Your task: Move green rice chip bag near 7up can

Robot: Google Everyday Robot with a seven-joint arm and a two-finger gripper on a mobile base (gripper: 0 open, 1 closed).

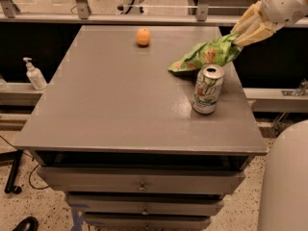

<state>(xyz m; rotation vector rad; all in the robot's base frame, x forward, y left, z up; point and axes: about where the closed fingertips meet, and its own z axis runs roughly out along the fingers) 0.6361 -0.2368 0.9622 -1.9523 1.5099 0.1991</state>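
Note:
The green rice chip bag (pixel 206 54) hangs tilted over the right side of the grey table (pixel 106 100), its lower left corner touching or nearly touching the tabletop. My gripper (pixel 237 36) comes in from the upper right and is shut on the bag's right end. The 7up can (pixel 208 89) stands upright on the table just below the bag, close to the right edge. The bag's lower edge sits right behind the can's top.
A small round orange fruit (pixel 143 36) lies near the table's back edge. A white pump bottle (pixel 34 74) stands on a ledge to the left. Drawers (pixel 139 183) are under the tabletop. A white rounded robot part (pixel 284 177) fills the lower right.

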